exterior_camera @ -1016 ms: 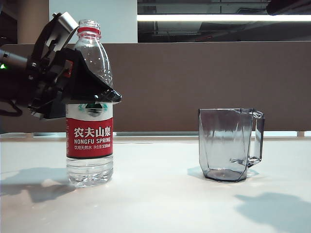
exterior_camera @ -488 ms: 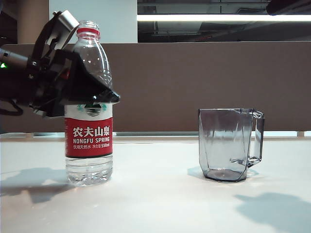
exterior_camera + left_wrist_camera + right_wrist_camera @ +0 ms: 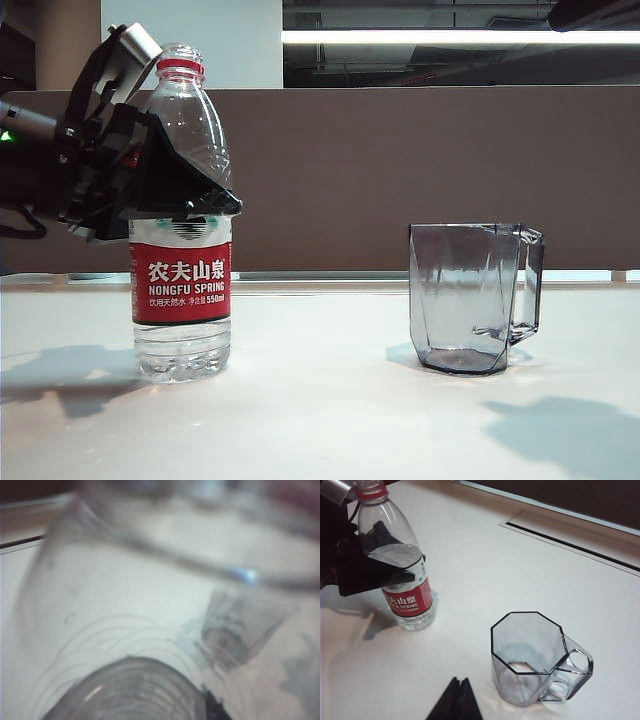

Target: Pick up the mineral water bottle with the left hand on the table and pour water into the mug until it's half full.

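The mineral water bottle (image 3: pixel 181 215) stands upright on the white table (image 3: pixel 330 420), uncapped, with a red neck ring, a red-and-white label and water up to about the label's top. The left hand (image 3: pixel 205 195) clasps its shoulder above the label. The smoky faceted mug (image 3: pixel 470 297) stands empty and upright, well apart from the bottle, its handle on the far side from it.

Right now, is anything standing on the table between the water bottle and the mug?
Nothing: bare table separates the mineral water bottle and mug, in exterior and right wrist views.
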Controlling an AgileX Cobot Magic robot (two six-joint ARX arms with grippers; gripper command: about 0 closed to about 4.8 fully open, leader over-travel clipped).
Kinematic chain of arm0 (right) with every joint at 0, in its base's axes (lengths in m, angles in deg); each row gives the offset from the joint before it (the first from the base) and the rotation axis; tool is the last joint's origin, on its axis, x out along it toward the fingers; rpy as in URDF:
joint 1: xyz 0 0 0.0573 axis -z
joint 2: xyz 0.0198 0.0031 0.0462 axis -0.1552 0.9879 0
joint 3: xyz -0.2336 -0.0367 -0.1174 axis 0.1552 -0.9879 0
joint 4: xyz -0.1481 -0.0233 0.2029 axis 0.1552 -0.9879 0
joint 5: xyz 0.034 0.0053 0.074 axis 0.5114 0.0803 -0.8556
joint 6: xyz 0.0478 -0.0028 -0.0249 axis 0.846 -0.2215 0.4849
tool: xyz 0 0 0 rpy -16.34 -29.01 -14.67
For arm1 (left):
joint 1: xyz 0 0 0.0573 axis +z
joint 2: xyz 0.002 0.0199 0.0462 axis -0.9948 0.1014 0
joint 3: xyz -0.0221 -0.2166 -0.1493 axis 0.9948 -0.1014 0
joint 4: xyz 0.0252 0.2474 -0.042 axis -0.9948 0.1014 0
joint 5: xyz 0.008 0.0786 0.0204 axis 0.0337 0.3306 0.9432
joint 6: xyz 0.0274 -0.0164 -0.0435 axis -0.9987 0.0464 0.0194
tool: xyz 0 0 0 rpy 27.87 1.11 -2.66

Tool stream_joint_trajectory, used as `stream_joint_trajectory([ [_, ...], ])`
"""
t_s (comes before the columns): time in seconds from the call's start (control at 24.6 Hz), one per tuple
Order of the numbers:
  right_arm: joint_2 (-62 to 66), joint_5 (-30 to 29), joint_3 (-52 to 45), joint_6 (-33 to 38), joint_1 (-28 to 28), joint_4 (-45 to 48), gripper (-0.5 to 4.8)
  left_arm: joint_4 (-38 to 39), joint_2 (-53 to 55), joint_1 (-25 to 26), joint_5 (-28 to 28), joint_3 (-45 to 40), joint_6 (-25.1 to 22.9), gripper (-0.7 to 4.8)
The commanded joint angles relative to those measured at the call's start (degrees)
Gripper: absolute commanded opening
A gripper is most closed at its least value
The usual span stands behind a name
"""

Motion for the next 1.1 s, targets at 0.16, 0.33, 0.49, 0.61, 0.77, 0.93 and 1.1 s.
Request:
stream_joint_trajectory([
  [0.16, -0.02, -0.04, 0.48, 0.17, -0.04, 0.63, -0.02, -2.8, -0.13, 0.07, 5.31, 0.28, -0.04, 2.63],
  [0.33, -0.02, -0.04, 0.48, 0.17, -0.07, 0.61, -0.02, -1.4, -0.13, 0.02, 7.72, 1.86, -0.2, 2.63],
  [0.49, -0.02, -0.04, 0.48, 0.15, -0.07, 0.33, -0.02, 2.01, -0.13, -0.59, 8.76, 5.29, -0.74, 2.63],
  [0.61, -0.02, -0.04, 0.48, 0.17, -0.07, -0.63, -0.02, 6.95, -0.13, -2.25, 12.87, 8.79, -3.48, 2.63],
  [0.77, -0.02, -0.04, 0.48, 0.17, -0.07, -1.2, -0.02, 12.9, -0.11, -5.38, 17.9, 12.9, -6.91, 2.63],
  [0.93, -0.02, -0.04, 0.48, 0.17, -0.07, -1.22, -0.02, 16.5, 0.02, -7.54, 20.92, 16.06, -7.13, 2.63],
  [1.1, -0.02, -0.04, 0.48, 0.17, -0.04, -1.22, -0.02, 18.32, 0.85, -9.49, 23.56, 18.36, -10.05, 2.63],
])
